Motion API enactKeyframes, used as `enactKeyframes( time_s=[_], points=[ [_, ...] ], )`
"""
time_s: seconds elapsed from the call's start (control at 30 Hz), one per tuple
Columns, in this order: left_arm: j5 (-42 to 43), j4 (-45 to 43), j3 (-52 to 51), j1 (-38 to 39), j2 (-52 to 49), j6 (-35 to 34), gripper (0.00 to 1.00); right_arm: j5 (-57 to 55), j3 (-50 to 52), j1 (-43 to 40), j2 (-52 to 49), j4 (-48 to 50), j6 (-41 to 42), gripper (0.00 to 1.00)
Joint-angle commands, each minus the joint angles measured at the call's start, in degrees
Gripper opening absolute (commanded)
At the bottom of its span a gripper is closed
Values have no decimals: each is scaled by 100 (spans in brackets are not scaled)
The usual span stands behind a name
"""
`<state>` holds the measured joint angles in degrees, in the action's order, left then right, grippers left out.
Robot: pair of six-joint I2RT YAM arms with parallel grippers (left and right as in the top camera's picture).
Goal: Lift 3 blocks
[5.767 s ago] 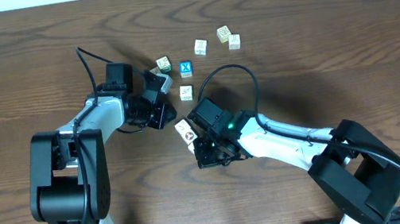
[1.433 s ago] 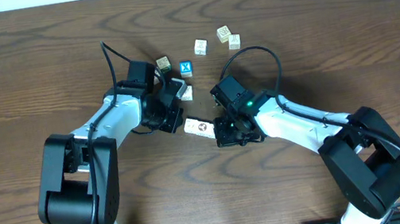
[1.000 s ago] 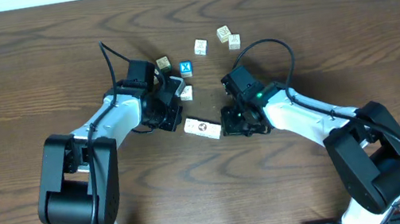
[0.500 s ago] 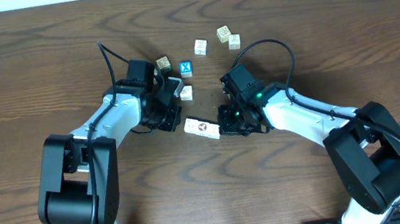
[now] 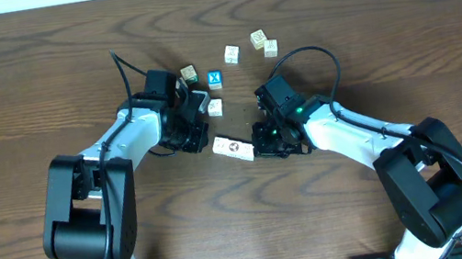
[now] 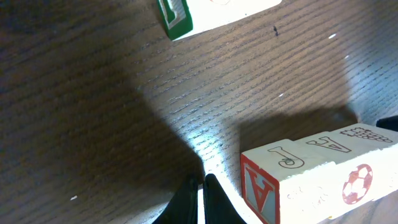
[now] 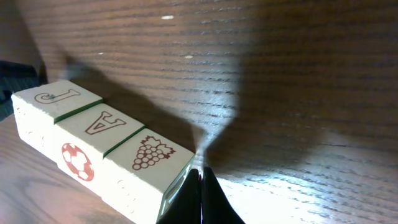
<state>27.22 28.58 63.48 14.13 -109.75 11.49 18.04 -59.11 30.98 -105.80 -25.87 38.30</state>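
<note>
1. From overhead the three blocks (image 5: 234, 148) read as one short pale bar. It lies on the wooden surface (image 5: 400, 19) at 6 o'clock of the blue X cube (image 5: 215, 79), and its markings are too small to read there.
2. The wrist views give the faces: J, A and a bunch of grapes on top, a red A on the J end and a football on the long side. The cubes sit end to end.
3. The left claw (image 6: 200, 186) is pinched fully together on nothing. Its tips are down by the wood at 9 o'clock of the J end, just apart from it.
4. The right claw (image 7: 200, 180) is likewise closed and empty, with its tips right at the grape end's lower corner. Whether they touch cannot be told.
5. Overhead, both claws' tips are hard to make out against their dark bodies.
6. A green-marked cube (image 6: 205, 9) is cut off at the left wrist view's top edge, and the row's grape end runs out of that view at 3 o'clock.
</note>
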Motion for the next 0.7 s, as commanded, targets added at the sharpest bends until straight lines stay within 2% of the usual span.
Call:
enactKeyframes(
  time_s=[0.0,0.17,0.67],
  points=[
    [92,92,-138,-13,-201,-116,7,160,31,31,-76,-7,114,1],
    [415,92,-136,-13,-201,-116,7,251,31,52,-76,4,201,1],
    [688,118,-138,-13,-201,-111,7,345,31,98,-76,254,302,1]
  ],
)
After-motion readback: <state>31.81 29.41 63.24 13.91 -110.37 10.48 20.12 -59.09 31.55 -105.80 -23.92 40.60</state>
